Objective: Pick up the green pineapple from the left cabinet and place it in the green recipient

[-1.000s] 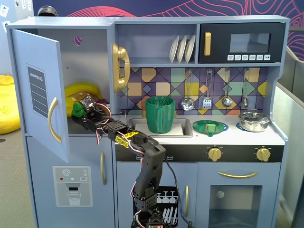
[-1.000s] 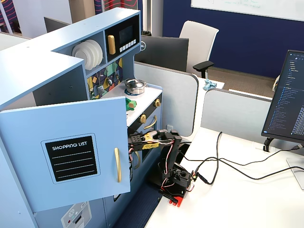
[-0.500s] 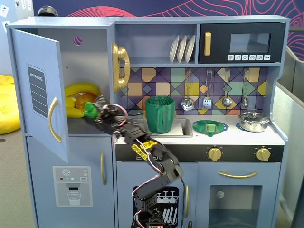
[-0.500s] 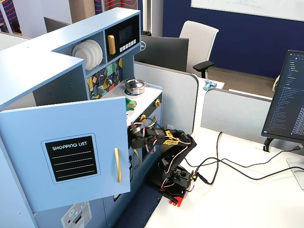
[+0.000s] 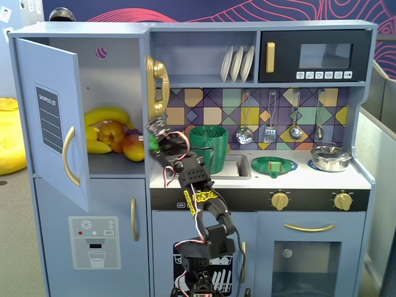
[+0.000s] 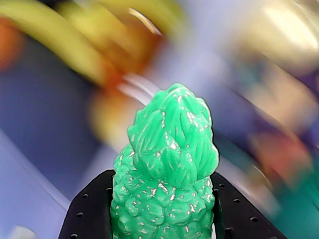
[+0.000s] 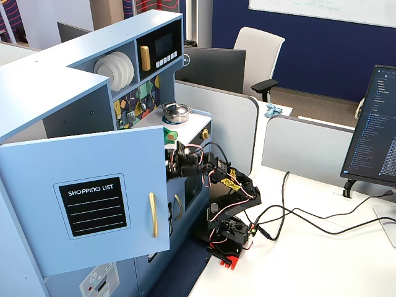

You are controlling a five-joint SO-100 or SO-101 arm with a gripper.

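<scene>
The green pineapple [image 6: 167, 174] fills the wrist view, bumpy and glossy, with its crown pointing up. My gripper [image 6: 164, 199] is shut on it, one black finger [image 6: 89, 209] on each side. In a fixed view the gripper [image 5: 155, 138] holds the pineapple [image 5: 152, 144] in the air in front of the kitchen's wall edge, just right of the left cabinet [image 5: 111, 93], whose door [image 5: 49, 117] stands open. The green recipient [image 5: 213, 145] stands by the sink, a little right of the gripper and partly behind the arm. From the side, the gripper [image 7: 175, 162] shows past the door's edge.
A yellow banana [image 5: 105, 116] and two orange-red fruits [image 5: 133, 148] lie on the cabinet shelf. A gold phone [image 5: 156, 86] hangs above the gripper. A flat green dish [image 5: 273, 165] and a steel pot [image 5: 330, 158] sit on the counter at right. Cables run across the desk [image 7: 297, 216].
The gripper has come out of the cabinet with the pineapple and swung right toward the recipient. The arm's upper links have folded back.
</scene>
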